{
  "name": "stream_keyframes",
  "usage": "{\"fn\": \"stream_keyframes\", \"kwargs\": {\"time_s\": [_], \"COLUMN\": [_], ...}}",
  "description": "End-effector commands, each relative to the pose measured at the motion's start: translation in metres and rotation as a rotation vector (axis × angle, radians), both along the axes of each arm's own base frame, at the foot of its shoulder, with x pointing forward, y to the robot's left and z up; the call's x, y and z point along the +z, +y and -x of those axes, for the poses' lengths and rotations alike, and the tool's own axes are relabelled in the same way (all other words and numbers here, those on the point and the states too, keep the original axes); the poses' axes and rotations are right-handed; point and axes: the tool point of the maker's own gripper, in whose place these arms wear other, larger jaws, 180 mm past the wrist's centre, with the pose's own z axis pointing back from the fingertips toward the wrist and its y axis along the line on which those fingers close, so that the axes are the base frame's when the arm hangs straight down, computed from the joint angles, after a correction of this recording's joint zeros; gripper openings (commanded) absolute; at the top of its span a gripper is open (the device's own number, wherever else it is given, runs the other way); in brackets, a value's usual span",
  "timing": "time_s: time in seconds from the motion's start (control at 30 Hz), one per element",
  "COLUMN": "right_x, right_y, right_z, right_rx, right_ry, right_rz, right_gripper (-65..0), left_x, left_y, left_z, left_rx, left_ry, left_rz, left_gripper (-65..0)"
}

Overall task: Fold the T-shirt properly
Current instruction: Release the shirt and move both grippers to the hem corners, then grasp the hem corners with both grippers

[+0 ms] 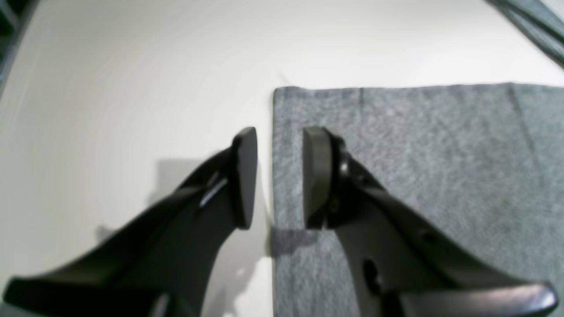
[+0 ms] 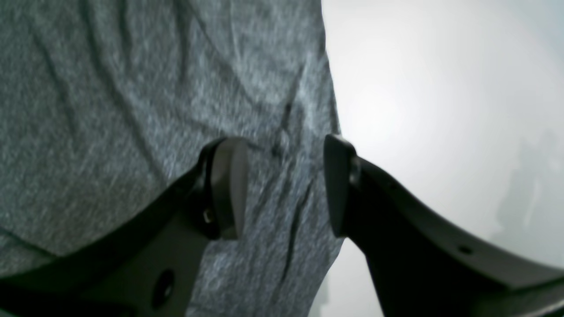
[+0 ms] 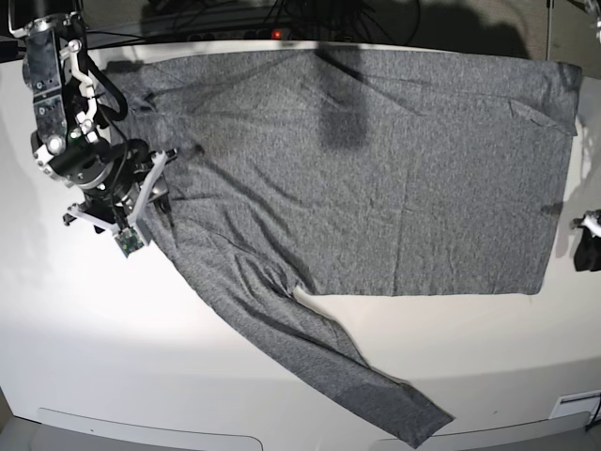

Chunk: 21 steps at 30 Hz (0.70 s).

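Note:
The grey T-shirt (image 3: 376, 169) lies spread flat on the white table (image 3: 188, 376), with one sleeve (image 3: 338, 366) trailing toward the front edge. My right gripper (image 2: 284, 189) is open at the shirt's left side. One of its fingers (image 2: 229, 189) is over wrinkled cloth (image 2: 132, 110) and the other is at the cloth's edge. My left gripper (image 1: 280, 176) is also open and straddles the shirt's straight edge near a corner (image 1: 282, 94). Its right finger (image 1: 317, 176) hangs over the cloth and the left one over bare table. Neither gripper holds anything.
The right arm (image 3: 84, 160) stands at the table's left, by the shirt's edge. Only a bit of the left arm (image 3: 587, 246) shows at the right border. Cables (image 3: 282, 19) run behind the table's far edge. Bare white table lies in front of the shirt.

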Motion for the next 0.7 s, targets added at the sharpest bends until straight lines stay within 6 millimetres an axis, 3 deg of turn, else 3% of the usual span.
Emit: {"fn": "stream_keyframes", "kwargs": {"time_s": [0.0, 0.1, 0.27, 0.43, 0.67], "right_x": [0.009, 0.005, 0.003, 0.006, 0.005], "right_y": [-0.005, -0.01, -0.013, -0.013, -0.014], "right_z": [-0.008, -0.011, -0.012, -0.015, -0.015], "right_rx": [-0.002, -0.017, -0.026, -0.026, -0.029], "right_ry": [-0.033, -0.025, -0.017, -0.029, -0.02], "right_rz": [0.006, 0.008, 0.01, 0.009, 0.014], "right_gripper": [-36.5, -36.5, -36.5, -36.6, -36.5], "left_x": [0.014, -0.009, -0.032, -0.041, -0.049], "left_y": [0.006, 0.007, 0.011, 0.013, 0.0], "left_z": [-0.016, -0.036, -0.061, -0.076, -0.088], "left_rx": [-0.005, -0.013, 0.012, 0.035, 0.034], "left_ry": [-0.039, 0.019, 0.064, 0.076, 0.05], "left_rz": [-0.02, -0.057, -0.038, -0.034, -0.075], "left_gripper": [-47.5, -47.5, -47.5, -47.5, -47.5]}}
